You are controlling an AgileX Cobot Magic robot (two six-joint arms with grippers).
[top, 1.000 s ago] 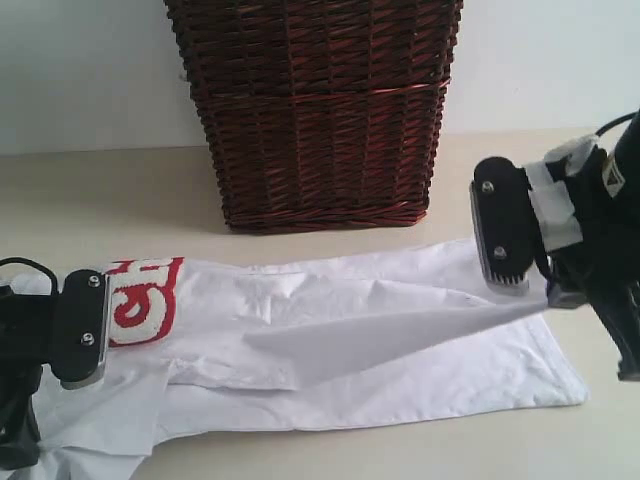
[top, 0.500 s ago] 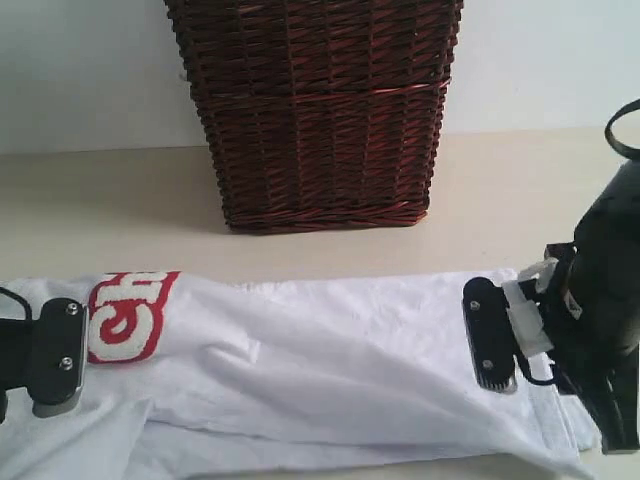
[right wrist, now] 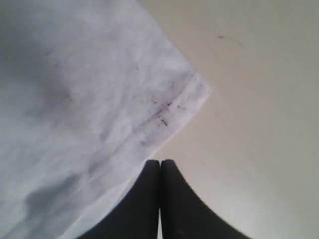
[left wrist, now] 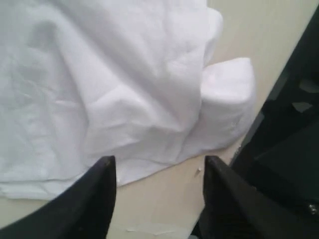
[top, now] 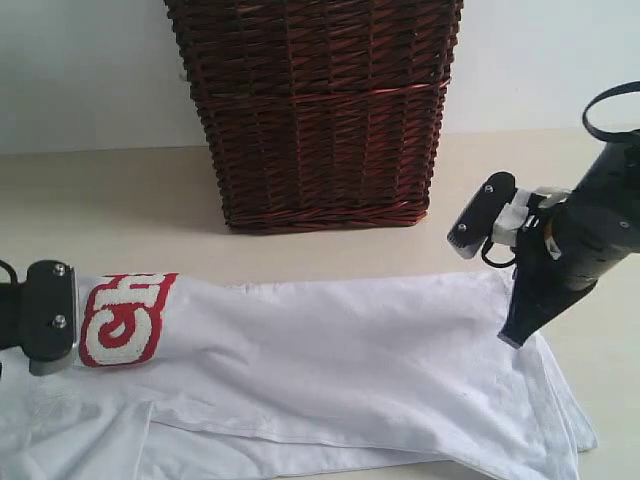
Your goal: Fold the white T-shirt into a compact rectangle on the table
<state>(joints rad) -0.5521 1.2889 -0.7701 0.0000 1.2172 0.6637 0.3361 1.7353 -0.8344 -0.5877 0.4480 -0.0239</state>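
The white T-shirt (top: 330, 370) lay lengthwise nine-to-three: left gripper (left wrist: 159, 167), agape and empty, at nine; right gripper (right wrist: 160, 167), pinched closed on nothing, at three.

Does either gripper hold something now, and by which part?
Neither holds the white T-shirt: the left gripper is open, the right gripper shut and empty.

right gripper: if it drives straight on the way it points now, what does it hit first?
Most likely the white T-shirt. The shut right gripper aims down at the shirt's hemmed edge near its corner, with bare table right beside it. How far the tips are above the cloth can't be judged.
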